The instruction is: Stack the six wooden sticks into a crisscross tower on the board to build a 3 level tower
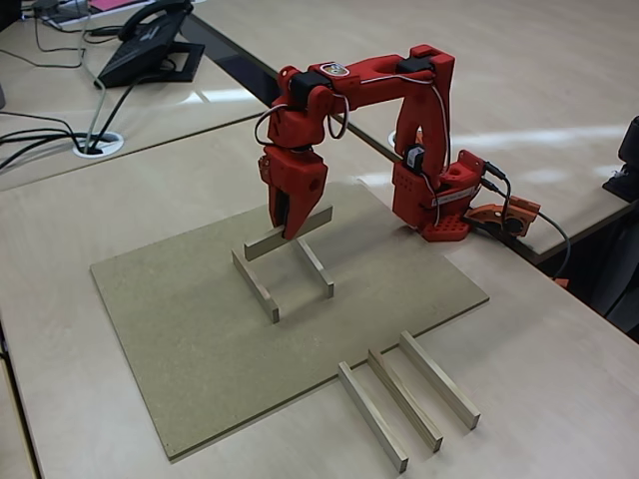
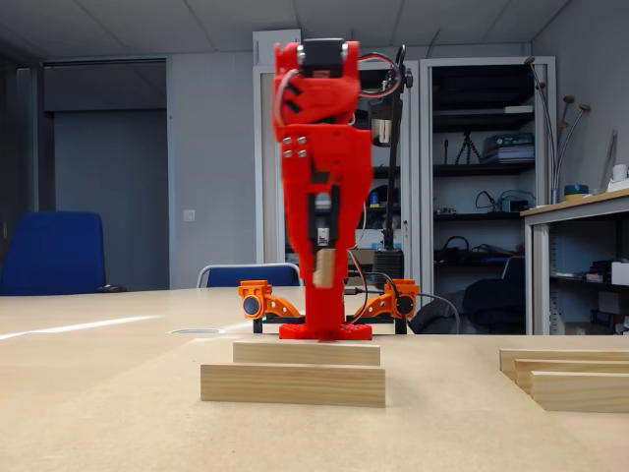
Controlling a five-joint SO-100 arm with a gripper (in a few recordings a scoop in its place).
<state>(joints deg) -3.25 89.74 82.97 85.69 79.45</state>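
In a fixed view, the red gripper pinches one wooden stick in the air, just above the far ends of two sticks that lie side by side on the brown board. Three spare sticks wait on the desk at about five o'clock from the board. In another fixed view, the held stick shows end-on, hanging above the two laid sticks. I think level one is done, level two is just starting, and four sticks are not yet placed.

Between the jaws, the held stick's middle is hidden; right of them, three spare sticks run off-frame.
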